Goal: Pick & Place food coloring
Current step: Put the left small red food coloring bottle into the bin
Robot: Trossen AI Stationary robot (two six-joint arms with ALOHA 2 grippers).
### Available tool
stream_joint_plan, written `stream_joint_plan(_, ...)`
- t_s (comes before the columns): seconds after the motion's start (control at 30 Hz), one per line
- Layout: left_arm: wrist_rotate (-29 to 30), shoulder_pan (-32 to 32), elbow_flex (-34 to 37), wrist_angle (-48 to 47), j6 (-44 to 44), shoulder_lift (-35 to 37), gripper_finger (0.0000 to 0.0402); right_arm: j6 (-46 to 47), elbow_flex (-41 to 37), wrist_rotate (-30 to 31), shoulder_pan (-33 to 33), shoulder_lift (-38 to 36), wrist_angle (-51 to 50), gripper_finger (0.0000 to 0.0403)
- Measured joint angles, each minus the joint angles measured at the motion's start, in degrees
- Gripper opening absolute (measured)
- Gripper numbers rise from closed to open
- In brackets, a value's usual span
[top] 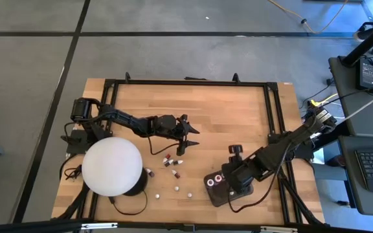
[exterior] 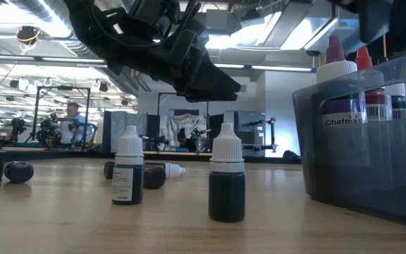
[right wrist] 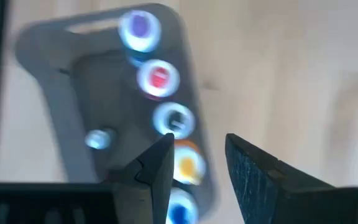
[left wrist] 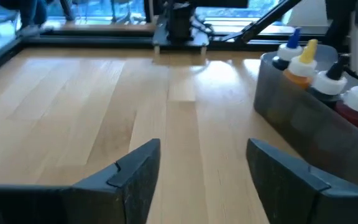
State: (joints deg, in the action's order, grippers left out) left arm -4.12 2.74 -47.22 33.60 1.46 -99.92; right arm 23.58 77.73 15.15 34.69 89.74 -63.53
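The right pincer (right wrist: 196,163) hovers over the dark grey tray (top: 217,194), jaws partly apart and empty (bottles (right wrist: 158,79) stand upright inside it). The left pincer (top: 188,139) hangs partly open, holding nothing, above loose food coloring bottles (top: 170,160) scattered on the tabletop (top: 238,110) beside a white dome (top: 112,167).

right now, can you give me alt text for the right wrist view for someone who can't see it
Looking down past the right gripper, its fingers apart and empty, onto a dark grey tray on the wooden table. A row of food coloring bottles stands in it, with purple, red, black, yellow and blue tops.
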Motion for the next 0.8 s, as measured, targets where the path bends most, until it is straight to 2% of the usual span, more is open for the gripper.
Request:
stream_joint_plan(0.2, 0.00, 0.00, 0.00, -2.01, 5.46, -0.04, 0.0233, -4.25, -4.47, 13.10, 1.28, -8.17, -1.06, 0.0147)
stream_joint_plan(0.33, -0.01, -0.01, 0.00, -2.16, 5.75, -0.04, 0.0233, -4.77, -10.47, 16.74, 1.77, -16.79, -0.17, 0.0147)
stream_joint_plan(0.47, 0.00, 0.00, 0.00, -2.22, 6.37, -0.04, 0.0233, -7.63, -18.20, 21.43, 1.69, -26.77, 5.15, 0.0147)
stream_joint_plan(0.63, -1.00, -0.17, 0.00, -2.62, 7.38, -0.04, 0.0233, -15.14, -26.89, 35.61, 1.42, -37.06, 12.85, 0.0147)
stream_joint_plan(0.8, -1.00, -0.39, 0.00, -2.80, 7.35, -0.04, 0.0233, -10.29, -33.53, 37.03, 1.35, -42.75, 16.40, 0.0147)
